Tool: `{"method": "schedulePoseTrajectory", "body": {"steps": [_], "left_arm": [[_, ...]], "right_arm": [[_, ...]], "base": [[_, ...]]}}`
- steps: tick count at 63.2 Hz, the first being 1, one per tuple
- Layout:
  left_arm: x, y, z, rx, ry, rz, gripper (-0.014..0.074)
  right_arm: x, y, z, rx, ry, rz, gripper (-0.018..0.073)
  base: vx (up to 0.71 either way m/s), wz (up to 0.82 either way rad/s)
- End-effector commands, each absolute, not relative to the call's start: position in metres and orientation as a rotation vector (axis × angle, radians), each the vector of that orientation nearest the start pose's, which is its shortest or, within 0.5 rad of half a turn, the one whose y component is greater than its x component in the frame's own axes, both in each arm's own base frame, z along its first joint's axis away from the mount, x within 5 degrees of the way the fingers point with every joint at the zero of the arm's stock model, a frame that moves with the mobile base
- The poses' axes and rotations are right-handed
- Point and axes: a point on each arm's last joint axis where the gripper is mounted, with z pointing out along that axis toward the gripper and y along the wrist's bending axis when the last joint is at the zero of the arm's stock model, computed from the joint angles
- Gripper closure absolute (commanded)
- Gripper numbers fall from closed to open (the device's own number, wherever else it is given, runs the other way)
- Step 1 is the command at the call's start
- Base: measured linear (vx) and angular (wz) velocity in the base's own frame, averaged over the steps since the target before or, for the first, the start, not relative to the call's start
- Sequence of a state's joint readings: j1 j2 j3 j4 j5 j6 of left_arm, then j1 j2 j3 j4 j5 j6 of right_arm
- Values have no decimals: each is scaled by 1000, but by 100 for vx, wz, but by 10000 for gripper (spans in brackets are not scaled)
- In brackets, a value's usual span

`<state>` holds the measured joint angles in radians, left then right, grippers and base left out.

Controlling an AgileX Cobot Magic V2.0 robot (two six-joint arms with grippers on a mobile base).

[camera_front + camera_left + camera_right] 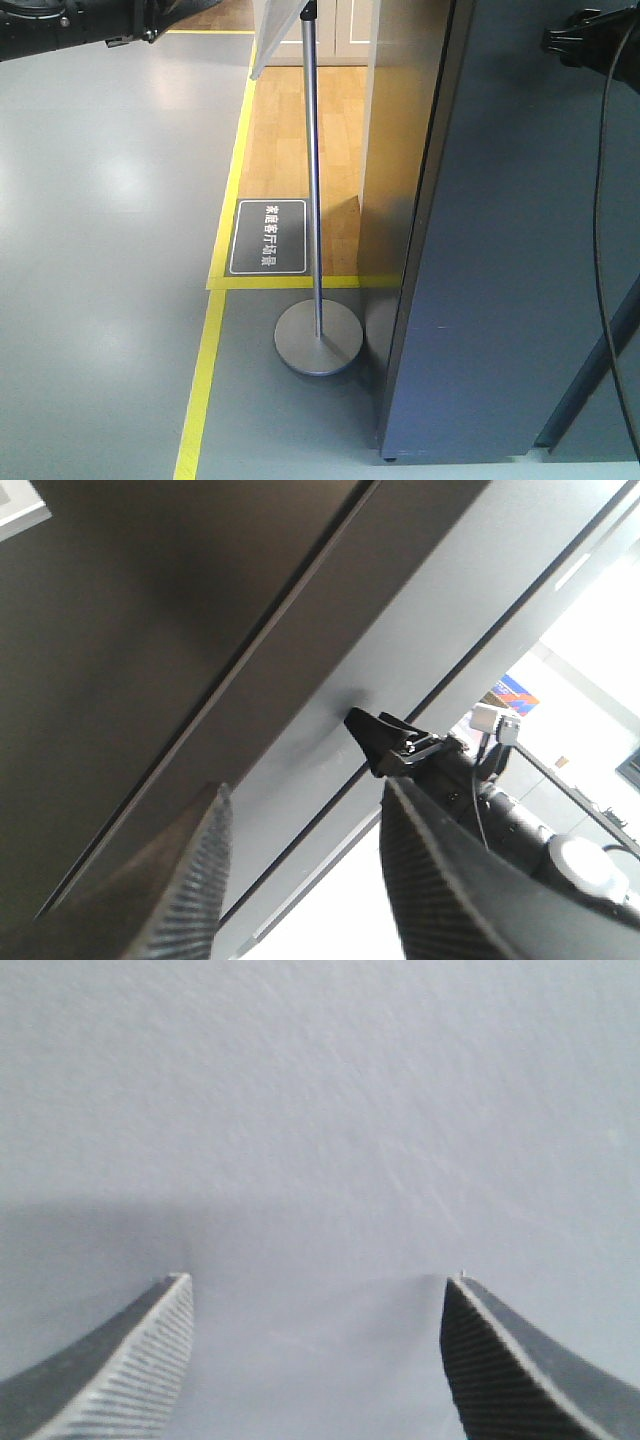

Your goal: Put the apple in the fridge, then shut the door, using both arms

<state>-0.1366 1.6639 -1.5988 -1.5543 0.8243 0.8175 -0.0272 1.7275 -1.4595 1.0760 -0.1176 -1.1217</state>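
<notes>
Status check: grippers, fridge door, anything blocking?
Left gripper open, empty. Right gripper open, facing the grey door. Apple not in view. Sign stand on the floor by the fridge.

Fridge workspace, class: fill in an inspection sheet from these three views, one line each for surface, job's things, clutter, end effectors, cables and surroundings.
Surface: grey floor with yellow tape lines; wood flooring beyond.
Job's things: dark grey fridge seen from outside; whether the door is fully shut cannot be told; apple not seen.
Clutter: sign stand on a round base beside the fridge; black floor label.
End effectors: left end effector open, near a dark panel; right end effector open, facing a plain grey surface, holding nothing.
Cables: black cable hanging in front of the fridge.
Surroundings: white cabinet at the back.
</notes>
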Motion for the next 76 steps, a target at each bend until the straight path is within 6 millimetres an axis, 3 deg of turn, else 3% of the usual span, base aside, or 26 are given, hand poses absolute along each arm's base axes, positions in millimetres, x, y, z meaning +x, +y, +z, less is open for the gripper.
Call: {"method": "schedulePoseTrajectory", "body": {"steps": [1,11,22,27,44,55,59,68,76], "left_arm": [[349,-115,459,202,1611,-1326,255],[350,-114,459,197,1611,-1322,255],[349,-114,459,200,1612,-1322,258],[349,-115,459,205,1613,-1327,269],[338,-121,458,337,1625,-1421,406],[318,-130,457,554,1640,-1542,545],[308,-131,458,647,1658,-1550,602],[282,-137,456,766,1790,-1396,605],[249,-142,448,851,1853,-1296,604]], "right_arm": [[422,-30,389,77,1613,-169,43],[416,-37,392,41,1653,-99,51],[393,-21,415,-96,1664,27,127],[376,-11,432,-172,1650,91,196],[293,25,485,-497,1595,307,578],[235,43,506,-695,1554,398,566],[219,47,510,-744,1549,426,566],[184,53,505,-799,1551,447,566],[160,53,480,-777,1576,426,564]], "base": [[0,0],[0,-1],[0,0],[0,0],[0,0],[0,0],[0,0],[0,0],[0,0]]}}
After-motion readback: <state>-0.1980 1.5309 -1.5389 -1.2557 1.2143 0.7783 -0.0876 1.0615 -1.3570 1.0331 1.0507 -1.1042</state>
